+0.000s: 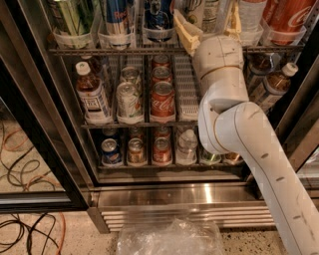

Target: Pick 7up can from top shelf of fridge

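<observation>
The fridge (169,196) stands open in front of me, with wire racks of cans and bottles. The top shelf (114,50) runs along the upper edge, fronted by white cup holders. The whitish 7up can (203,9) with dark lettering stands on it right of centre, cut off by the frame's top. My gripper (208,24) is open at the shelf front. Its yellowish fingers (183,31) straddle the can's lower part, one on each side. The white arm hides the can's base and the rack behind it.
On the top shelf are a green can (70,15), two blue cans (117,15) and a red Coca-Cola can (291,15). The middle rack holds a bottle (92,94) and cans (163,102). A black door frame (35,124) and floor cables (25,229) lie lower left, a plastic bag (169,239) at the bottom centre.
</observation>
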Tool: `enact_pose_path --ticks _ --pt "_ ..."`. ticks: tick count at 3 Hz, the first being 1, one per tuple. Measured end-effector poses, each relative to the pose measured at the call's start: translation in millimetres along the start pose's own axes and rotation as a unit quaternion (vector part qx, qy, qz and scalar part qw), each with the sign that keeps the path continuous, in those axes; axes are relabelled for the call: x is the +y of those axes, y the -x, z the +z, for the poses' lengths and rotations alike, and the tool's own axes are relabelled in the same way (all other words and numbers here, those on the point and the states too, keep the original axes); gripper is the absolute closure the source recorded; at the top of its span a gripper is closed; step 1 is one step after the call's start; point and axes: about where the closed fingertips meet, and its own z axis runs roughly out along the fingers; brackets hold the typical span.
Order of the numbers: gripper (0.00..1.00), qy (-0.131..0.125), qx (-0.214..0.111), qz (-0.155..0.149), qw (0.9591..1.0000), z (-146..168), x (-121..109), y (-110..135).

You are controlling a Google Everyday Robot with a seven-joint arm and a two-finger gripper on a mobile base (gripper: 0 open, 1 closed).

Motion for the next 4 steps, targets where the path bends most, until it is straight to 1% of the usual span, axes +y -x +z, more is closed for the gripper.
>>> enact_pose_path --ticks 1,2,3,4 --pt "0.20 -0.002 -0.003 0.004 1.0000 5.6 1.5 1.4" --pt "0.16 0.005 -0.008 0.009 0.9999 11.5 9.0 2.8" --pt "0.34 0.006 -0.008 0.012 0.9999 12.4 13.5 2.4" --pt "0.57 0.006 -0.008 0.012 0.9999 12.4 13.5 2.4"
